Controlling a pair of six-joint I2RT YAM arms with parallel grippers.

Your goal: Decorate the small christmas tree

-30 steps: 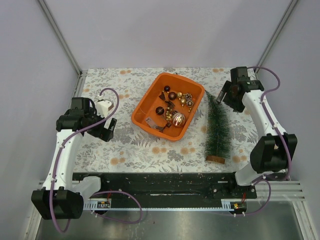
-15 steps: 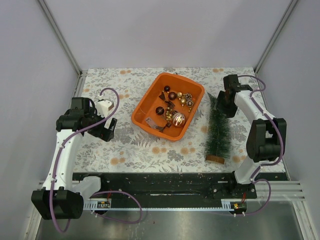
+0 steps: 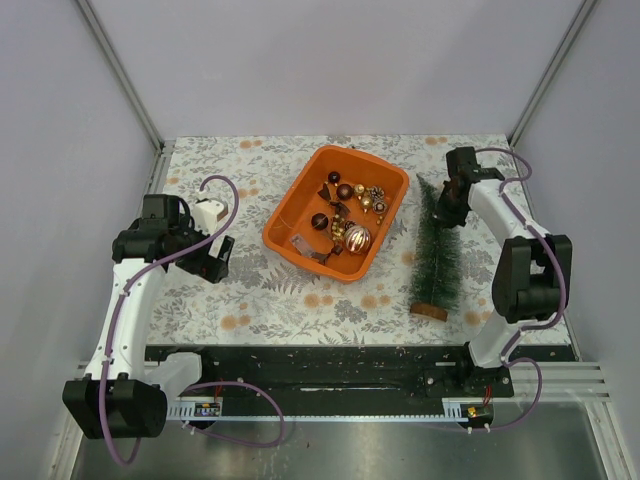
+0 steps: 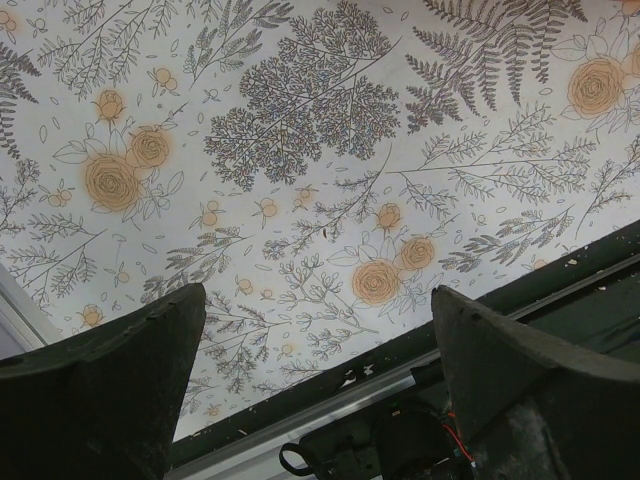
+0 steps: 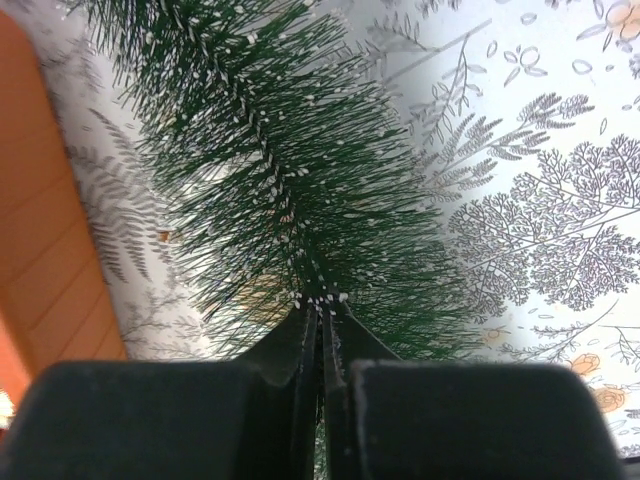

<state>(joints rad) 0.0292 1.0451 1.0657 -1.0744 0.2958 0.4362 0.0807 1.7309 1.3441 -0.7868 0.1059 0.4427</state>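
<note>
Small christmas tree (image 3: 437, 262), upper trunk in tight pinch of the right hand (image 3: 448, 205).

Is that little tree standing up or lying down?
Lying down. The small christmas tree lies lengthwise on the table beside the orange tub; the right gripper is shut well below its tip.

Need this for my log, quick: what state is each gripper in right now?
Left gripper: open, holding nothing.
Right gripper: closed on the small christmas tree, well below its top.
</note>
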